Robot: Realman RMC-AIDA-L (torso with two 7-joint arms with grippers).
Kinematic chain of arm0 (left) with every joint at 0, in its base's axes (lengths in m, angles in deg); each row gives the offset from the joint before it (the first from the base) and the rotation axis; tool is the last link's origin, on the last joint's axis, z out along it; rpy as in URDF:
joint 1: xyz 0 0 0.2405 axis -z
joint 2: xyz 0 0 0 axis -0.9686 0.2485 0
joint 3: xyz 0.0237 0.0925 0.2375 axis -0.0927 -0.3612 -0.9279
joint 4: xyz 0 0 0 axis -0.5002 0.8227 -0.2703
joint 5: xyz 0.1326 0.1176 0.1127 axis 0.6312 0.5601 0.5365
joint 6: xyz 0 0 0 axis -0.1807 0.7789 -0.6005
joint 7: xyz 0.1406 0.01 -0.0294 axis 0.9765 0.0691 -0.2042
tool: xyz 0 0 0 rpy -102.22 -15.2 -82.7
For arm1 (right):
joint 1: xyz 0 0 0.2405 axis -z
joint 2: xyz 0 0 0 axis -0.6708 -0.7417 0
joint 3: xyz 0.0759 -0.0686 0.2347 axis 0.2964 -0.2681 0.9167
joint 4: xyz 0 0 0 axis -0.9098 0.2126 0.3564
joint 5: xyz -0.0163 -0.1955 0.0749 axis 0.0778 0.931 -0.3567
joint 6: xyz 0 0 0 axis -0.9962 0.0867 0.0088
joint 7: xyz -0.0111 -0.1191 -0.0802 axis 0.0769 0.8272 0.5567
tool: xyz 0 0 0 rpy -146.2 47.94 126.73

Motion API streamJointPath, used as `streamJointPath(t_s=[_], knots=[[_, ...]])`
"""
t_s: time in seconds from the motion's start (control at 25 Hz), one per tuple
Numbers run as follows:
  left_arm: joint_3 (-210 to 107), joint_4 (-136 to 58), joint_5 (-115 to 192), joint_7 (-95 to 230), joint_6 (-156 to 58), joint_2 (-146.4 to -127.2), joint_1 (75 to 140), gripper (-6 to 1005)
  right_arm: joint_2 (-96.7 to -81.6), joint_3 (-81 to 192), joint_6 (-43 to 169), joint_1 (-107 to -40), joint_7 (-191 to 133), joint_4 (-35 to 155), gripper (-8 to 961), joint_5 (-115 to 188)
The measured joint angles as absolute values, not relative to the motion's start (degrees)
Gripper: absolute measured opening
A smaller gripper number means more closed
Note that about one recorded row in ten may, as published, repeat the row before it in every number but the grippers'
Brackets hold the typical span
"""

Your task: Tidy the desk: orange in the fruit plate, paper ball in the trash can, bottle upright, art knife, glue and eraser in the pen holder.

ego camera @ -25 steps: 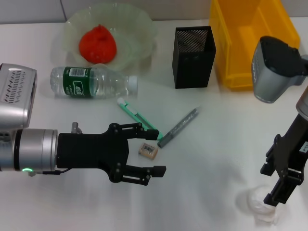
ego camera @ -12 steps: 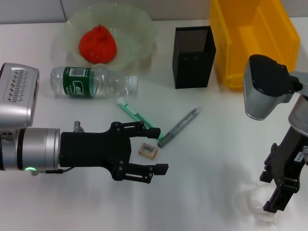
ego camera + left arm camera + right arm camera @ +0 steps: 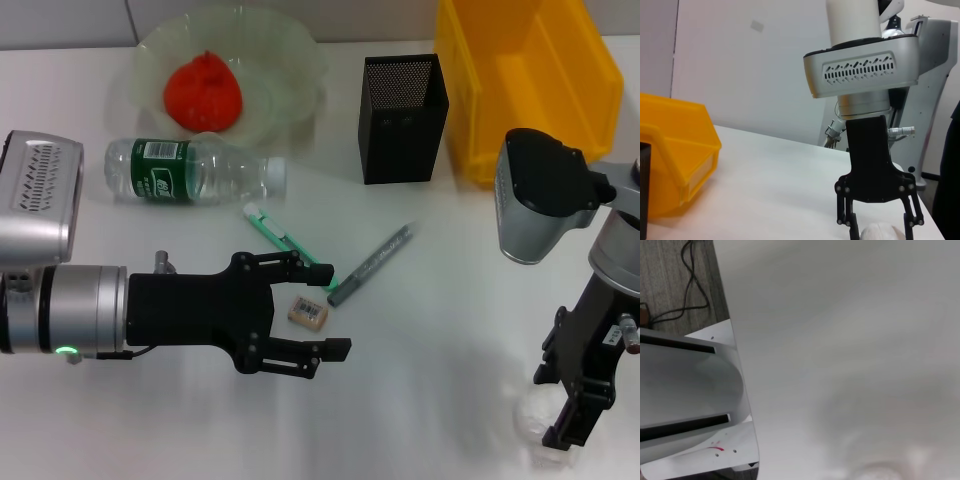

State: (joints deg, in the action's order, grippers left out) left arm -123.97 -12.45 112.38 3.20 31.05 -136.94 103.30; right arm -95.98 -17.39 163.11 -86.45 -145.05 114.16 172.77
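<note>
right gripper (image 3: pixel 563 430) stood directly over the paper ball (image 3: pixel 532 425) at the near right table edge, fingers apart and straddling it, not yet closed. left gripper (image 3: pixel 322 312) hovered open beside the eraser (image 3: pixel 308 312), well apart from the ball.

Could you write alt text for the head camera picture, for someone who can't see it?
The right gripper reaches down over a paper ball at the near edge of a white desk. The left gripper, fingers open, flanks an eraser.
</note>
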Motion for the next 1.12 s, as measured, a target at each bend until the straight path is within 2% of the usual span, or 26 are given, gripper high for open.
streamJointPath(t_s=[0.2,0.4,0.52,0.8,1.12], knots=[[-124.0,-12.4,112.4,3.4,30.8,-137.04,103.2,859,-95.97,-18.1,162.5,-86.5,-145.1,113.6,770,172.4],[-124.0,-12.4,112.6,3.6,30.5,-137.15,103.2,859,-95.95,-18.2,161.6,-86.9,-145.2,112.0,721,172.7],[-124.0,-12.4,112.7,3.6,30.4,-137.19,103.2,860,-95.93,-17.7,162.2,-86.9,-145.3,112.6,501,172.5],[-124.0,-12.4,112.7,3.6,30.4,-137.23,103.2,860,-95.66,-15.2,164.2,-86.7,-145.2,115.4,488,172.4],[-124.0,-12.4,112.6,3.6,30.4,-137.21,102.9,859,-95.51,0.5,169.4,-87.0,-139.6,119.8,488,172.0]])
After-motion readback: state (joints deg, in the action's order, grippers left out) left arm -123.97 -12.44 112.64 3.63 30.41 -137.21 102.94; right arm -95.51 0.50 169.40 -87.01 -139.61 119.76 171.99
